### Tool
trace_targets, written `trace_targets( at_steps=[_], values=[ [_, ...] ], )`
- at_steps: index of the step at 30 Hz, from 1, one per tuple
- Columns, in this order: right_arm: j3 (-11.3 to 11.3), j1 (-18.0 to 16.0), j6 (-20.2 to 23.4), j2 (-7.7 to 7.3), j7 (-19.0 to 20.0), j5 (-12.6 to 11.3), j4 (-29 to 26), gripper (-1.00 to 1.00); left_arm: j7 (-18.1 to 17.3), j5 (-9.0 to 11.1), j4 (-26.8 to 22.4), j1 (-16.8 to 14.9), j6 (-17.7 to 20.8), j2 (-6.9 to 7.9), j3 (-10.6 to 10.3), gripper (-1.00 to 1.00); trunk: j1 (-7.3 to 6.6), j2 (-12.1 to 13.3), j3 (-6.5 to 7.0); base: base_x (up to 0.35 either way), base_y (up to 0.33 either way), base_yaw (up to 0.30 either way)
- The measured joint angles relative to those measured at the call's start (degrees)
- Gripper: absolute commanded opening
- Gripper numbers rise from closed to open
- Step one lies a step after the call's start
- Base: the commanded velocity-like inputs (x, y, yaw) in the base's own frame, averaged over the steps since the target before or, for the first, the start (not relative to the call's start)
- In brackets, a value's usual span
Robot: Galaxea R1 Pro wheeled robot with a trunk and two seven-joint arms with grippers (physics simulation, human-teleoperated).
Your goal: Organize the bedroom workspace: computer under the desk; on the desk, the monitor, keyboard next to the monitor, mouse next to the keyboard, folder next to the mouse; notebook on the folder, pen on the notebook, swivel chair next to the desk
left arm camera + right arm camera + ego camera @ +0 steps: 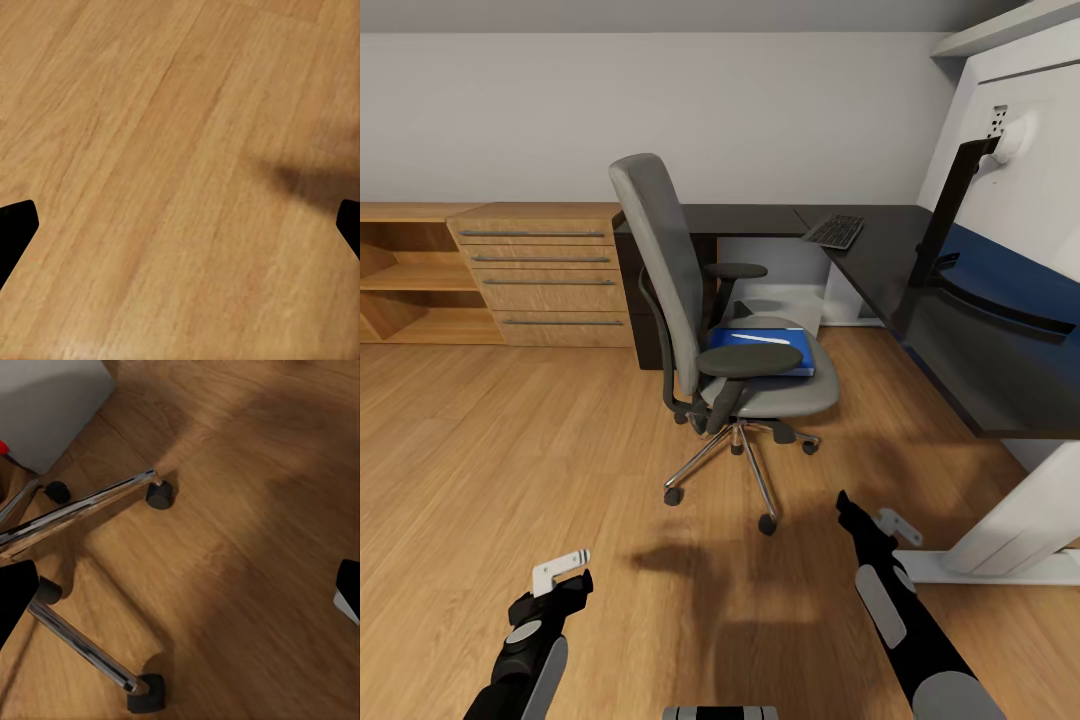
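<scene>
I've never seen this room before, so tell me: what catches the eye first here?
The grey swivel chair stands mid-floor, a blue folder on its seat with a white pen on top. Behind it a dark desk carries a keyboard near its corner. Both grippers, left and right, hang open above the wood floor.

Wood floor (510,450), grey wall (660,110), oak drawers (545,275).

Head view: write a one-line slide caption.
Blue folder with a pen rests on the grey swivel chair beside the black desk, keyboard on top.
</scene>
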Motion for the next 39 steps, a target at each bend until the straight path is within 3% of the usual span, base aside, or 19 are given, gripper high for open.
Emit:
trace_targets(
  at_steps=[6,10,13,17,32,39],
  values=[
    [-1.40,0.00,0.13,-0.07,0.01,-0.57,-0.48,1.00,0.00,0.00,0.01,0.00,-0.06,0.00,0.04,1.00,0.00,0.00,0.00,0.001,0.000,0.000],
    [-3.17,-0.11,0.20,-0.13,0.01,-3.30,-2.44,1.00,0.00,0.00,0.09,0.00,-0.21,0.00,0.06,1.00,-0.01,0.00,0.00,0.093,0.000,0.000],
    [-3.77,-0.14,0.75,-0.13,0.01,-6.04,-4.07,1.00,-0.07,0.02,0.18,0.00,-0.31,0.10,0.08,1.00,-0.03,0.00,0.00,0.225,0.000,0.000],
    [-3.87,-0.15,1.71,-0.12,0.23,-7.85,-5.12,1.00,-0.07,0.07,0.19,0.00,-0.40,0.49,0.07,1.00,-0.01,0.00,0.00,0.140,0.000,0.000],
    [-4.07,-0.16,1.00,-0.22,4.50,-8.34,-6.92,1.00,-0.03,0.10,2.49,0.00,-0.52,0.71,-0.02,1.00,-0.01,0.00,0.00,0.135,0.000,0.000],
    [-4.09,-0.15,-4.16,-0.27,8.47,-8.45,-6.97,1.00,0.02,0.10,2.72,0.00,-0.53,0.71,-0.02,1.00,0.00,0.00,0.00,0.022,0.000,0.000]
  ],
)
